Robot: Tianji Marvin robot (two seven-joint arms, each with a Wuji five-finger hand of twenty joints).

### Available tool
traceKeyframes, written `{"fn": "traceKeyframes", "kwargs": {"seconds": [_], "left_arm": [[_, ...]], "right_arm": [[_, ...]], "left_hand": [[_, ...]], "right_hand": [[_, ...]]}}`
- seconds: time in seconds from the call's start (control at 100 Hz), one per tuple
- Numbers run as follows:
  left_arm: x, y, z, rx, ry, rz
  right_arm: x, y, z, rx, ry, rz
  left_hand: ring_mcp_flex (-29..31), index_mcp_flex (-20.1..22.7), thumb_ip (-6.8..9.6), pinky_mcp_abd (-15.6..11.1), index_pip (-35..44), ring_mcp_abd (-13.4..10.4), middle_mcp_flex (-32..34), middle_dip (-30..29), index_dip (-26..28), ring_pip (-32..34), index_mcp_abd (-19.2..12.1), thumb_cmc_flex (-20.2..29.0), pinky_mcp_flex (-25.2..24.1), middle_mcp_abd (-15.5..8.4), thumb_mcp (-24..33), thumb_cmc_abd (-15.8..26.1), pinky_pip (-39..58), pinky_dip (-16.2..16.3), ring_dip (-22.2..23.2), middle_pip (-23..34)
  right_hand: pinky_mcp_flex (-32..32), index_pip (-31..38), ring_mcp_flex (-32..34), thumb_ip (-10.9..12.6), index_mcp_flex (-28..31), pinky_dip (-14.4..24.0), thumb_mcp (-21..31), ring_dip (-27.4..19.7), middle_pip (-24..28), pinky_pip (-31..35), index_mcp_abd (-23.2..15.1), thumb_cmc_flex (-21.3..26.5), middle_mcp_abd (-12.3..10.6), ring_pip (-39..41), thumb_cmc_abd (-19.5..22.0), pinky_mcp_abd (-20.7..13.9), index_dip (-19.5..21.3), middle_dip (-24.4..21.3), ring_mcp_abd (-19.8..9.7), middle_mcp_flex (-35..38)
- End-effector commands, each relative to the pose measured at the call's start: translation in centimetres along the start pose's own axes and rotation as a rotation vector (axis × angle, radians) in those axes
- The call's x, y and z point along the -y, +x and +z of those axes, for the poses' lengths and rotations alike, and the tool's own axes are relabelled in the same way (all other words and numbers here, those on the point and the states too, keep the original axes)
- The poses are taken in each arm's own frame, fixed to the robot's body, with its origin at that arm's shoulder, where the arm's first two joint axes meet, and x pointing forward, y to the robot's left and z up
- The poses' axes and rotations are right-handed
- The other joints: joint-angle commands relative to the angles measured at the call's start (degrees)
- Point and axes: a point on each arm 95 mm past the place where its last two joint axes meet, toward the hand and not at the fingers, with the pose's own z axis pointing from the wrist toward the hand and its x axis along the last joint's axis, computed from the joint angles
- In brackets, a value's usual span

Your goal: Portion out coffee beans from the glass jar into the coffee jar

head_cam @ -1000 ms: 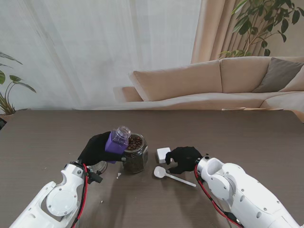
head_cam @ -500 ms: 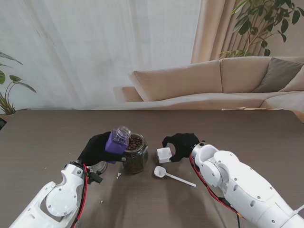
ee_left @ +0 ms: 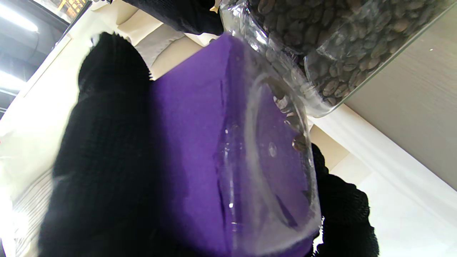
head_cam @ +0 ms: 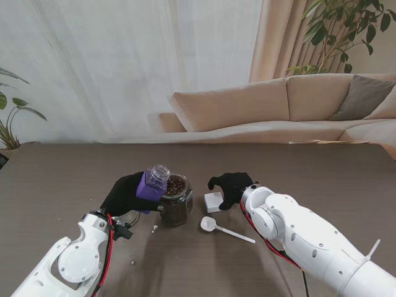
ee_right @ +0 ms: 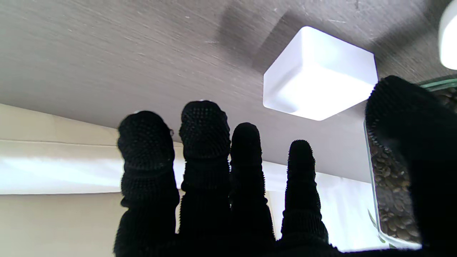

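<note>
Left wrist | knit-gloved left hand [ee_left: 103, 160] | purple-wrapped clear coffee jar [ee_left: 228, 150]

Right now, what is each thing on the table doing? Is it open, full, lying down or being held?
Big glass jar: upright, no lid, full of coffee beans.
Small purple bottle: held up, tilted, no cap, a few beans inside.
White spoon: lying on the table, empty.
White cap: on the table, not held.
Left hand: closed around the bottle.
Right hand: open, fingers spread by the cap.
</note>
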Motion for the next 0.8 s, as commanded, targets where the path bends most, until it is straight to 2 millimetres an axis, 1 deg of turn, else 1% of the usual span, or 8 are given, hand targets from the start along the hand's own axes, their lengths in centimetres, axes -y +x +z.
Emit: {"fn": "traceKeyframes", "kwargs": {"seconds": [0.0, 0.29, 0.64, 0.79], "left_arm": [[-0.2, 0.2, 0.0, 0.0, -0.018, -0.001], [-0.3, 0.2, 0.1, 0.002, -0.022, -0.002], [-0.3, 0.2, -0.1, 0.012, -0.025, 0.0], [-0.3, 0.2, 0.0, 0.012, -0.025, 0.001]], "right_arm": [[0.2, 0.2, 0.3, 0.001, 0.017, -0.002], [0.8, 0.6, 1.1, 0.008, 0.04, -0.014], [1.9, 0.7, 2.1, 0.014, 0.076, -0.038], [2.2, 0.7, 2.5, 0.015, 0.08, -0.054]], "left_hand": [[3.24, 4.52, 2.07, -3.69, 8.39, 2.86, 4.28, 2.48, 3.59, 8.61, -7.24, 21.64, -2.72, -1.85, 22.16, 32.78, -0.68, 0.85, 1.69, 6.21], [3.27, 4.49, 2.09, -3.64, 8.38, 2.91, 4.26, 2.48, 3.61, 8.64, -7.24, 21.64, -2.72, -1.8, 22.16, 32.76, -0.67, 0.87, 1.71, 6.21], [3.25, 4.52, 2.08, -3.61, 8.37, 2.92, 4.27, 2.48, 3.61, 8.64, -7.2, 21.64, -2.72, -1.7, 22.21, 32.71, -0.69, 0.87, 1.72, 6.19], [3.24, 4.55, 2.06, -3.6, 8.38, 2.89, 4.33, 2.5, 3.61, 8.63, -7.19, 21.64, -2.68, -1.74, 22.2, 32.72, -0.67, 0.88, 1.71, 6.23]], "right_hand": [[-12.41, -0.37, 1.34, -1.87, -2.03, 1.26, 2.04, 0.63, 1.27, 3.12, -0.99, -2.1, -1.26, 1.46, -2.7, -0.72, 0.98, 1.15, -0.93, -1.53], [-13.37, -2.86, 0.09, -2.46, -2.74, 1.36, 2.15, 0.62, 0.96, 2.95, 1.16, -3.6, -0.69, 1.56, -3.26, -0.61, -1.42, 1.59, -0.89, -3.23], [-13.22, -2.17, 0.17, -2.52, -3.18, 1.43, 2.38, 0.71, 1.16, 3.03, 2.83, -3.64, -0.49, 1.92, -3.52, -0.82, -2.39, 1.77, -1.15, -3.67], [-12.78, -0.44, 0.8, -2.47, -1.31, 1.36, 2.9, 0.72, 1.42, 3.09, 2.96, -2.83, -0.27, 2.24, -4.01, -0.89, -2.39, 1.8, -1.52, -3.01]]}}
